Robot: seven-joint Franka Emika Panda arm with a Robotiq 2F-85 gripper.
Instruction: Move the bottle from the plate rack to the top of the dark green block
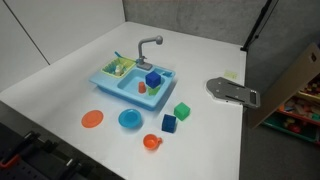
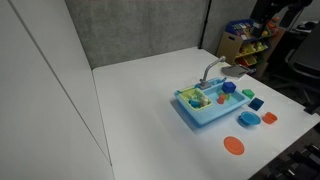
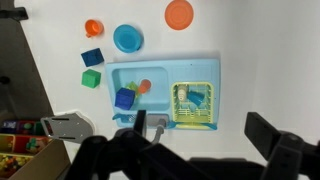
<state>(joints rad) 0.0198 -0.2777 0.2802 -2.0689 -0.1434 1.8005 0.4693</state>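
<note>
The tiny whitish bottle (image 3: 183,94) stands in the yellow-green plate rack (image 3: 196,118), beside a blue item. The rack fills one basin of the light blue toy sink and shows in both exterior views (image 1: 121,68) (image 2: 197,98). The dark green block (image 3: 91,79) sits on the table beyond the sink's other end, also seen in both exterior views (image 1: 181,111) (image 2: 257,103). My gripper (image 3: 200,128) is open and empty, high above the table on the faucet side of the sink. Its dark fingers frame the bottom of the wrist view.
The sink (image 1: 112,84) has a grey faucet (image 1: 148,45) and holds a blue cube (image 3: 124,98) in its other basin. Around the green block are a blue cube (image 3: 92,57), an orange cup (image 3: 94,28), a blue plate (image 3: 127,38) and an orange plate (image 3: 179,14). A grey metal fixture (image 1: 232,90) lies near the table edge.
</note>
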